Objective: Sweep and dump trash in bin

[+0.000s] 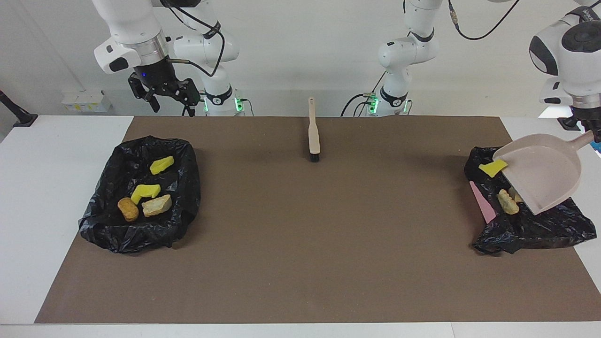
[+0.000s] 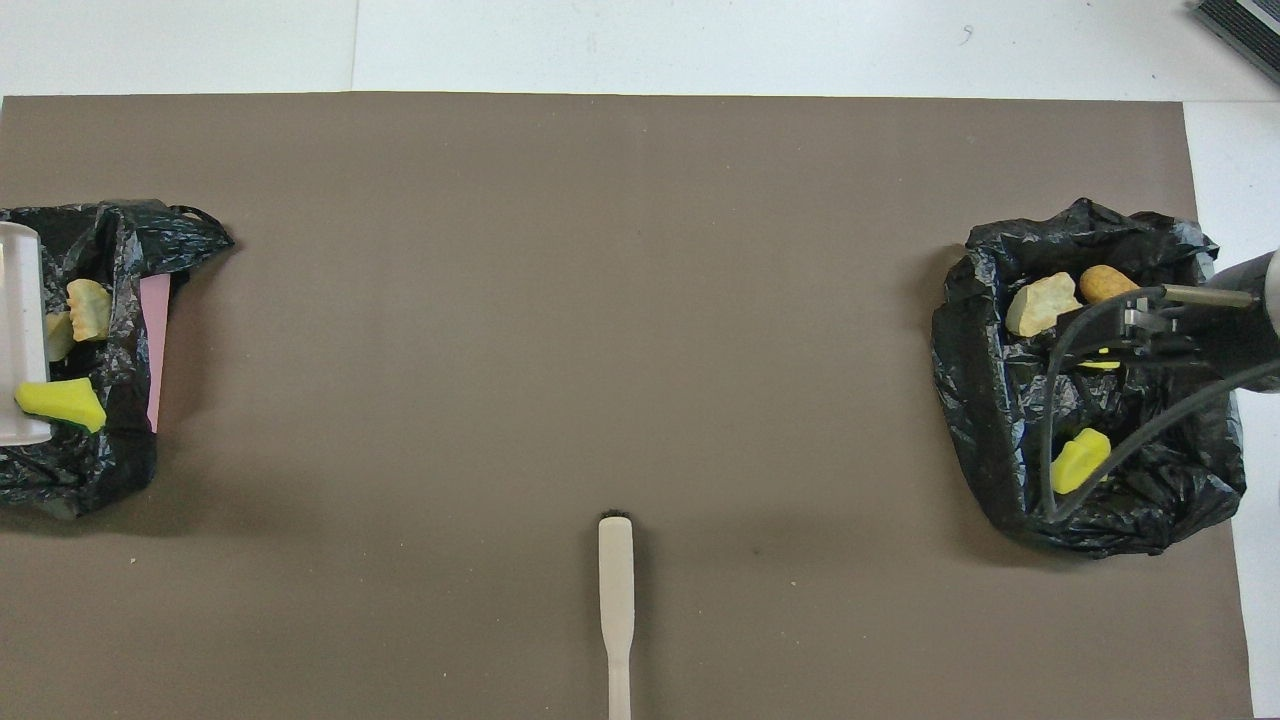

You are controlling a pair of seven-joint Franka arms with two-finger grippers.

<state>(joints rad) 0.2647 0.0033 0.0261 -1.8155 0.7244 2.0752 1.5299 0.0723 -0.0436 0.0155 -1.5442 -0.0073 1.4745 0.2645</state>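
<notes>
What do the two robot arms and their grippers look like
Both arms are glossy white with rounded joints, dark joint caps and black cables looping along them. The right gripper is black under a silver wrist ring. The left gripper is dark too. Green lights glow at both bases.

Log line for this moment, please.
left gripper: shut on dustpan, tipped over bin | right gripper: open, waiting | brush: untouched

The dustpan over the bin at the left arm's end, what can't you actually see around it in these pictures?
- Left gripper: fingers at the dustpan handle run off the facing view's edge.
- Dustpan in the overhead view: cut off by the edge, only a sliver shows.
- Bread chunk: partly covered by the dustpan lip.
- Pink bin: mostly hidden under its black bag.
</notes>
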